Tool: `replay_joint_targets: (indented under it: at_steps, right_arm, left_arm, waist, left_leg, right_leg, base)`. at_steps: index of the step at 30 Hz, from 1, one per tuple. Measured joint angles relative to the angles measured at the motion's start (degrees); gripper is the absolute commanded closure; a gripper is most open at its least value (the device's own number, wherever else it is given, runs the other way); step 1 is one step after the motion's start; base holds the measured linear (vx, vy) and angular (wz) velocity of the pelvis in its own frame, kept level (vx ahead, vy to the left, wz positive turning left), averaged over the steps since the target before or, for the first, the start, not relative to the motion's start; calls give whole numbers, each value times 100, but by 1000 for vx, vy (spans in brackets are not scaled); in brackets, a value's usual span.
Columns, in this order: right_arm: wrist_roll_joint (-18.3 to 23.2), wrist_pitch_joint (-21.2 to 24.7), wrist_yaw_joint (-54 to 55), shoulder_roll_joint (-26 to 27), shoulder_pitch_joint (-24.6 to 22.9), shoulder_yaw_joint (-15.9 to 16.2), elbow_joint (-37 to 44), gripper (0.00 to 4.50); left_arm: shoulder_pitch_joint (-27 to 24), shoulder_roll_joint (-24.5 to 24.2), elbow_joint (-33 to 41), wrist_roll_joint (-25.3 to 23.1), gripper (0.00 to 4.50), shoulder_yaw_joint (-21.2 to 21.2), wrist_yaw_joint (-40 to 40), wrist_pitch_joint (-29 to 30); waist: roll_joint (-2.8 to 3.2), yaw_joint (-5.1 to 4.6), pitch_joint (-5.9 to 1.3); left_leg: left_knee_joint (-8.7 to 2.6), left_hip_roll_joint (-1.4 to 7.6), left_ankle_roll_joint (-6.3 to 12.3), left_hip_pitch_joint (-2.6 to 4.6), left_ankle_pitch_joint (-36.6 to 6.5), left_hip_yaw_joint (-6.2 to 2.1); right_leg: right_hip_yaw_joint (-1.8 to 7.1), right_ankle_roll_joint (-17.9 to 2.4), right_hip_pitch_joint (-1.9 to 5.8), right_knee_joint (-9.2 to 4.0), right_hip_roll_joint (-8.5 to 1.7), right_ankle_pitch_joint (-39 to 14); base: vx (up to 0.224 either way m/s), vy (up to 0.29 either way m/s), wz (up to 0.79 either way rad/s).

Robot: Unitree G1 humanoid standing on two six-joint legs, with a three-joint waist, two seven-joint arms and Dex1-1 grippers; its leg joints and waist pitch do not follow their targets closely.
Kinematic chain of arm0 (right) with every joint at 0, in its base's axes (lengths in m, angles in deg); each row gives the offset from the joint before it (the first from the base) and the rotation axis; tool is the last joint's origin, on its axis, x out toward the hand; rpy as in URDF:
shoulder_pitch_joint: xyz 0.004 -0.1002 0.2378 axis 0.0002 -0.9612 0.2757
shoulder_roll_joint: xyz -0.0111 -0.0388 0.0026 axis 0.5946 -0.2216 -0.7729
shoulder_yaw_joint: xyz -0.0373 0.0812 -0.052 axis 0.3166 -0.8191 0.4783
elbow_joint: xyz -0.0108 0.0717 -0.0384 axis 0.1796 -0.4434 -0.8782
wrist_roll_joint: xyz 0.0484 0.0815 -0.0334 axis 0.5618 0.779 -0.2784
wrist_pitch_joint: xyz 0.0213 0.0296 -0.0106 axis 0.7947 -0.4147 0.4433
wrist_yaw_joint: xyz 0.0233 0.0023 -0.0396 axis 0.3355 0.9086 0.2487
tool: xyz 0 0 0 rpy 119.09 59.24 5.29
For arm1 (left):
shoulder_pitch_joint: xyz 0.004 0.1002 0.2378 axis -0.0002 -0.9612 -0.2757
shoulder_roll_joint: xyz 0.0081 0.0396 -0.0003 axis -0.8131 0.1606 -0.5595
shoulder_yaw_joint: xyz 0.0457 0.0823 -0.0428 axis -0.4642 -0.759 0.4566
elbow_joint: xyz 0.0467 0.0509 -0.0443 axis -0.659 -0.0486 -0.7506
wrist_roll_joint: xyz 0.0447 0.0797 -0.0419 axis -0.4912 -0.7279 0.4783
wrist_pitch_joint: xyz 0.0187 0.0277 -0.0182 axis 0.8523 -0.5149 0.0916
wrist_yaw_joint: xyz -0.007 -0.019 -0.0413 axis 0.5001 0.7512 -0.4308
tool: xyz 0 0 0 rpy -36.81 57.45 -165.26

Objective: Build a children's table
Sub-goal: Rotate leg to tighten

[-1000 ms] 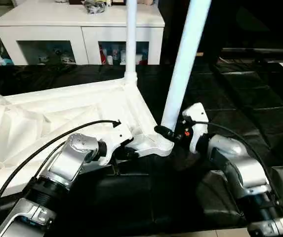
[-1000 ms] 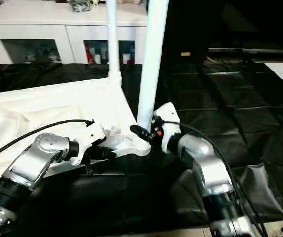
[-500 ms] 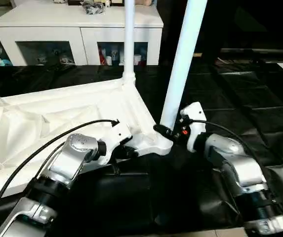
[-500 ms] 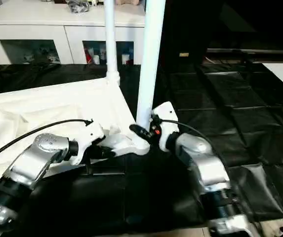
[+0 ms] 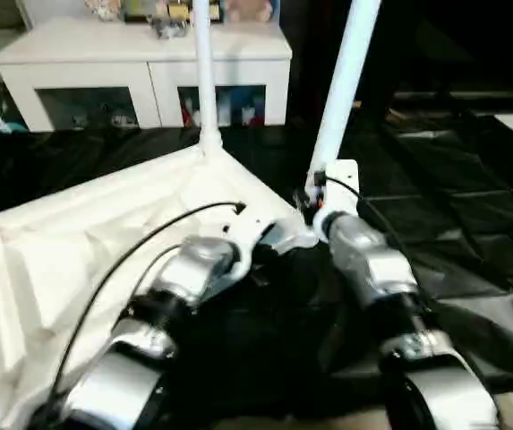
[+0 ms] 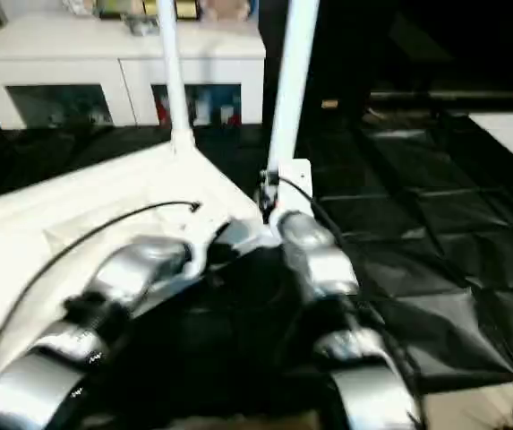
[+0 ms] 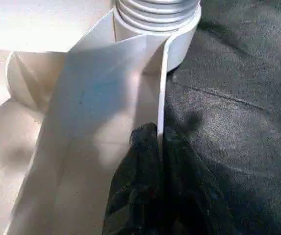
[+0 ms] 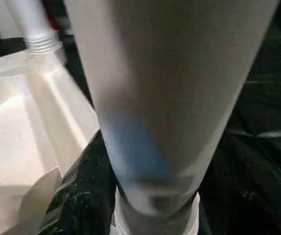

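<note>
Lying upside down on the black mat point(image 5: 471, 215), the table top point(image 5: 86, 242) shows its ribbed underside, with one far leg point(image 5: 204, 72) already standing in its corner socket. The right gripper point(image 5: 310, 202) is clamped around the base of the near leg point(image 5: 346, 81), which stands in the near corner socket point(image 7: 165, 29) and leans slightly to the right. The left gripper point(image 7: 152, 161) pinches the thin rim wall point(image 7: 161, 88) of the top just beside that socket, its black fingers point(image 7: 130, 186) closed on either side of the wall. Threads show at the socket mouth, so the leg is judged not fully seated. Risk: turning the leg while it leans may cross the threads and jam it. Risk: the rim grip is narrow; torque from the right arm may pull the wall out of the left fingers, letting the top spin on the mat.
</note>
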Motion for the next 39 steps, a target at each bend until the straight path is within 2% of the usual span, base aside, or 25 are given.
replay_joint_targets:
  at_steps: [1,2,3,4,5,6,7,8,9,10,11,13,14,15,16,17,19,21,23,26,28,30,34,36,39]
  right_arm:
    - [-13,-67,85,52,32,-18,-73,265]
    - [-14,-138,166,83,73,-58,-148,265]
    - [-15,-193,232,121,106,-108,-211,265]
    - [-17,-234,286,141,119,-127,-258,265]
    - [-17,-278,324,155,130,-131,-324,265]
    - [-17,-305,346,164,145,-147,-380,265]
    - [-17,-336,362,179,193,-168,-443,265]
    - [-16,-413,365,188,296,-202,-578,265]
    - [-15,-449,368,188,342,-260,-626,265]
    - [-12,-462,367,188,366,-298,-670,265]
    - [-11,-462,366,190,391,-339,-714,265]
    - [-12,-463,357,190,395,-346,-772,265]
    - [-17,-464,310,187,394,-344,-780,265]
    - [-34,-466,226,177,396,-337,-770,265]
    - [-55,-482,141,170,402,-330,-763,265]
    - [-69,-502,3,135,404,-285,-749,265]
    - [-78,-454,-259,56,392,-190,-682,265]
    - [-75,-236,-862,-125,317,17,-448,265]
    - [-60,-51,-1390,-282,214,160,-177,265]
    - [10,206,-2262,-634,15,408,285,265]
    - [44,373,-2636,-811,-43,531,521,265]
    - [206,669,-3367,-1247,-176,778,978,265]
    - [468,961,-4554,-1874,-433,1162,1769,265]
    - [571,999,-5124,-2200,-610,1291,2215,265]
    - [695,1090,-5789,-2609,-827,1451,2695,265]
  left_arm:
    - [25,12,-47,-13,450,39,-46,-9]
    - [45,30,-77,-18,450,64,-56,-21]
    - [60,36,-96,-24,450,79,-61,-30]
    - [78,41,-139,-28,450,80,-62,-50]
    - [87,42,-196,-36,450,80,-63,-85]
    - [95,49,-252,-39,450,82,-66,-122]
    - [101,48,-272,-39,450,95,-71,-150]
    - [124,50,-294,-35,450,135,-71,-170]
    - [157,67,-307,-36,450,141,-88,-172]
    - [159,76,-309,-38,450,140,-104,-170]
    - [170,82,-322,-47,450,131,-108,-168]
    - [167,81,-342,-84,450,87,-94,-179]
    - [158,66,-347,-101,450,78,-61,-212]
    - [155,38,-346,-120,450,75,-3,-260]
    - [153,7,-334,-133,450,75,54,-287]
    - [138,-55,-275,-142,450,41,146,-319]
    - [89,-173,-156,-185,450,-41,270,-384]
    - [-78,-462,183,-260,450,-223,568,-471]
    - [-202,-683,443,-277,450,-292,878,-522]
    - [-456,-953,920,-284,450,-360,1236,-538]
    - [-569,-1109,1183,-276,450,-376,1426,-521]
    - [-863,-1457,1820,-165,450,-466,1771,-415]
    - [-1179,-2009,2675,-2,450,-562,2335,-221]
    - [-1321,-2237,3112,55,450,-598,2594,-86]
    - [-1536,-2479,3653,108,450,-701,2845,117]
  waist:
    - [14,-40,8]
    - [20,-48,22]
    - [20,-47,42]
    - [-5,-29,57]
    - [-72,-19,66]
    - [-137,-31,72]
    - [-156,0,83]
    - [-78,30,69]
    - [-28,22,65]
    - [18,-18,56]
    - [18,-33,65]
    - [-118,-44,52]
    - [-159,-34,68]
    - [-156,-30,68]
    - [-125,-19,61]
    - [-79,-29,56]
    - [-71,-48,49]
    - [-77,-71,47]
    - [-94,-65,50]
    - [-134,-36,49]
    - [-138,-26,46]
    - [-148,15,47]
    - [-152,125,43]
    - [-157,176,41]
    - [-165,275,42]
  left_leg:
    - [-7,2,0,-1,0,-25]
    - [-20,-4,1,-5,-1,-34]
    - [-30,-13,1,-12,-1,-21]
    - [-42,-19,1,14,-1,24]
    - [-73,-25,1,104,-1,113]
    - [-73,-46,-2,143,-42,143]
    - [34,-60,-5,140,-185,132]
    - [58,-60,14,87,-290,21]
    - [60,-44,11,35,-290,-62]
    - [56,-7,9,1,-291,-117]
    - [50,3,8,4,-291,-111]
    - [50,-56,5,111,-291,6]
    - [53,-98,2,146,-294,12]
    - [43,-100,-6,147,-302,3]
    - [38,-101,-7,107,-301,-38]
    - [34,-89,-8,41,-300,-111]
    - [6,-85,-9,-7,-300,-152]
    - [-2,-85,-9,-27,-299,-125]
    - [2,-83,-50,-30,-270,-116]
    - [5,-61,-61,-11,-261,-72]
    - [5,-47,-82,-8,-249,-54]
    - [5,-36,-118,-18,-213,-26]
    - [2,60,-108,-74,-148,-7]
    - [0,64,-104,-122,-149,-12]
    - [6,61,-76,-129,-164,-12]
  right_leg:
    - [-53,1,32,-50,-15,0]
    - [-63,8,80,-56,-27,-5]
    - [-53,11,86,-6,-38,-32]
    - [-21,-9,66,93,-60,-112]
    - [43,-18,39,190,-79,-165]
    - [57,-3,-14,178,-80,-170]
    - [-6,2,-25,133,-110,-173]
    - [-231,21,20,86,-214,-182]
    - [-364,25,51,20,-229,-181]
    - [-442,68,94,-40,-214,-203]
    - [-330,82,94,84,-181,-305]
    - [-55,3,54,224,-192,-235]
    - [-9,20,32,246,-198,-225]
    - [-41,36,21,233,-214,-235]
    - [-104,61,22,216,-227,-250]
    - [-209,83,44,145,-228,-264]
    - [-239,82,36,84,-213,-263]
    - [-182,21,7,88,-196,-224]
    - [-166,10,-28,133,-196,-212]
    - [-129,-39,-38,155,-186,-79]
    - [-99,-33,-52,173,-172,1]
    - [-34,-32,-115,270,-161,37]
    - [-20,-83,-195,349,-67,-71]
    - [-8,-120,-267,397,-57,-100]
    - [42,-179,-293,454,-44,-160]
  base:
    - [1,59,-3]
    - [-10,52,-5]
    - [0,0,0]
    - [0,0,0]
    - [0,0,0]
    - [51,-63,5]
    - [51,-63,5]
    - [82,29,-31]
    - [85,84,-31]
    - [85,84,-31]
    - [0,0,0]
    - [59,-14,22]
    - [68,-44,20]
    - [0,0,0]
    - [0,0,0]
    - [66,21,-26]
    - [52,18,-8]
    - [0,0,0]
    - [0,0,0]
    - [17,-9,0]
    - [58,-33,1]
    - [76,-45,4]
    - [90,-48,-2]
    - [78,-31,3]
    - [44,-15,3]
